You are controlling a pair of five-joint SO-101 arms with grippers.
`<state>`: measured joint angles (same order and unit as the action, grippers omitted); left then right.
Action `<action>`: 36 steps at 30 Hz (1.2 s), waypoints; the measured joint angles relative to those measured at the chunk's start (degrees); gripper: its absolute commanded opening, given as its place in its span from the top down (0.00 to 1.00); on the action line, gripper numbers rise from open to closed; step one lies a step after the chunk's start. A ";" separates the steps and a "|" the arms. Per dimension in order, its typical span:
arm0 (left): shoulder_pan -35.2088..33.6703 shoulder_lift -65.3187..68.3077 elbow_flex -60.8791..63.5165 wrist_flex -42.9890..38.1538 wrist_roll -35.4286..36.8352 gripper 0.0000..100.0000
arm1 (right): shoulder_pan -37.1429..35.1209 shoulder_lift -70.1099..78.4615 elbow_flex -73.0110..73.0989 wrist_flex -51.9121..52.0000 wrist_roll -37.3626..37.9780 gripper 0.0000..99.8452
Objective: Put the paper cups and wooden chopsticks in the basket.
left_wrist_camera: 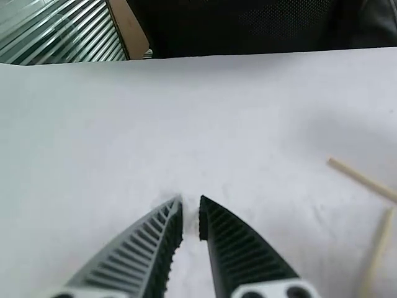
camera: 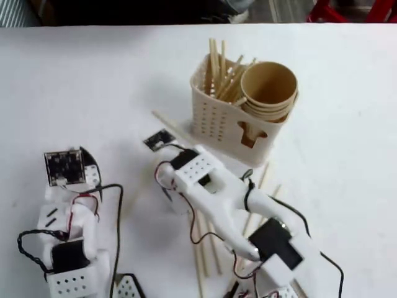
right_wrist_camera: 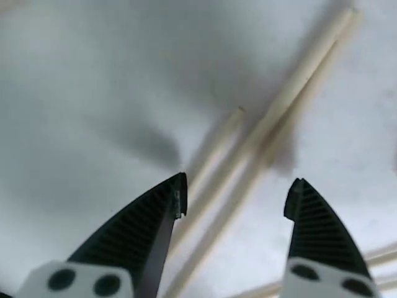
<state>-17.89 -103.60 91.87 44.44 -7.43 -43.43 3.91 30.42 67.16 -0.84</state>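
A cream slotted basket [camera: 224, 121] stands at the table's middle back. It holds stacked tan paper cups [camera: 268, 89] and several upright wooden chopsticks [camera: 218, 65]. Loose chopsticks [camera: 203, 245] lie on the table under my right arm [camera: 208, 180]. My right gripper [right_wrist_camera: 237, 195] is open just above the table, with two or three of those chopsticks [right_wrist_camera: 273, 118] lying between its fingers. My left arm [camera: 68, 233] is folded at the front left. Its gripper [left_wrist_camera: 190, 214] is shut on nothing, low over bare table.
One chopstick [camera: 170, 124] lies by the basket's left side, and others [camera: 263, 180] poke out beside the right arm. Two chopstick ends [left_wrist_camera: 363, 180] lie off to the side of the left gripper. The table's left and far right are open white surface.
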 measured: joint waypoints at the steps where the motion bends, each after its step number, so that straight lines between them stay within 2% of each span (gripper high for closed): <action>1: 0.00 0.00 0.00 0.00 0.00 0.93 | 0.00 0.70 0.00 0.00 0.00 0.74; 5: 0.00 0.00 0.18 0.00 0.00 0.93 | -0.09 3.25 0.00 -1.76 -0.18 0.77; 12: 0.00 0.00 0.18 0.00 0.00 0.93 | 0.62 5.71 -0.09 -4.48 -0.35 0.98; 22: 0.00 0.00 0.18 0.00 0.00 0.93 | 0.79 6.07 -0.79 -5.27 -0.35 0.98; 29: 0.00 0.00 0.18 0.00 0.00 0.93 | -0.18 -1.93 -0.70 -5.63 1.41 0.98; 36: 0.00 0.00 0.18 0.00 0.00 0.93 | 4.31 -12.57 -0.70 -5.63 1.58 0.98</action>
<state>-17.89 -103.60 92.04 44.44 -7.43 -39.12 -8.66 29.71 61.54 0.75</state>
